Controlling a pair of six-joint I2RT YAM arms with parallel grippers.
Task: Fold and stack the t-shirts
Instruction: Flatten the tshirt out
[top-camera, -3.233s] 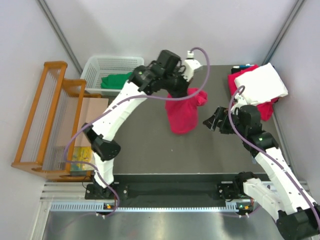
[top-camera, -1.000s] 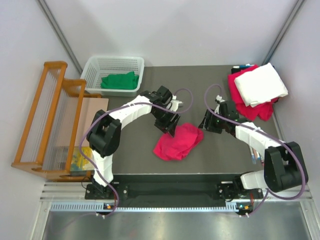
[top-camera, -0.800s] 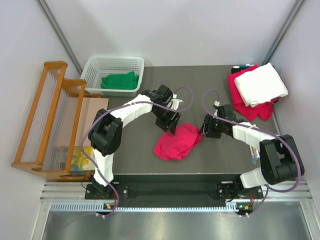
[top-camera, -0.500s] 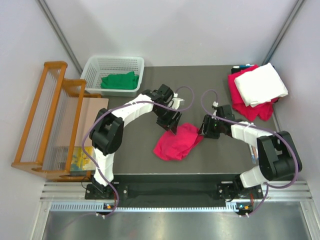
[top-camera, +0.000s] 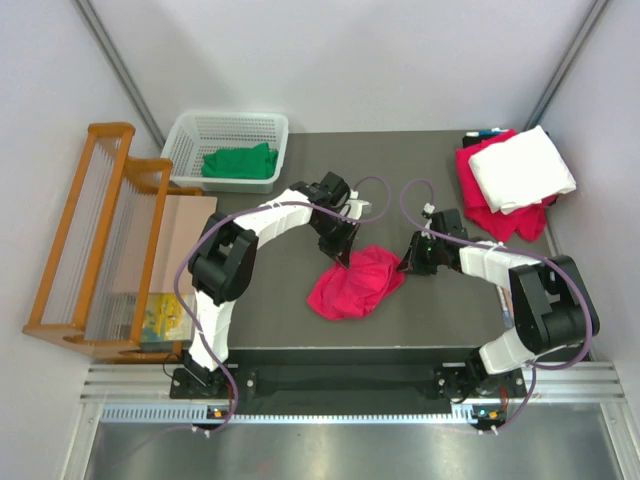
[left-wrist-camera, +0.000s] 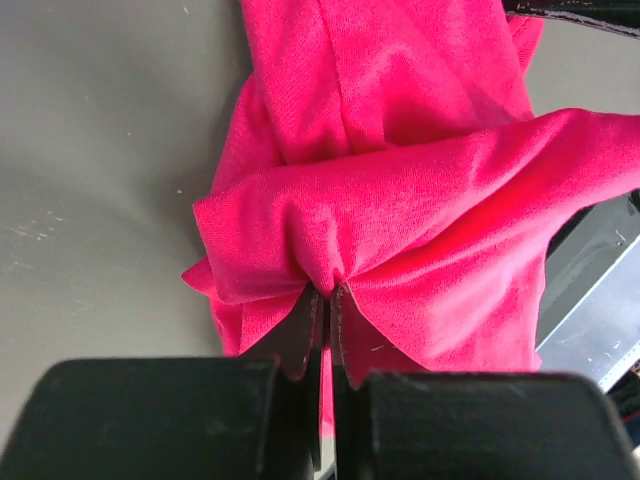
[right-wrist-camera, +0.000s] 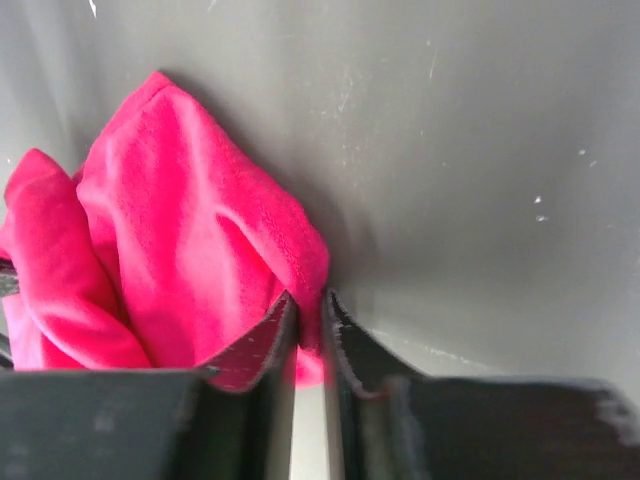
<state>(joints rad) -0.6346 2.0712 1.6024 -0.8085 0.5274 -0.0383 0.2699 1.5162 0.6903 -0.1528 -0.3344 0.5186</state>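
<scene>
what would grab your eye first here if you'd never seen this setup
A crumpled crimson-pink t-shirt lies in the middle of the dark table, the left tool pinching its far-left edge and the right tool closed on its right edge. A green t-shirt sits in the white basket at the far left; a white t-shirt rests on red cloth at the far right.
</scene>
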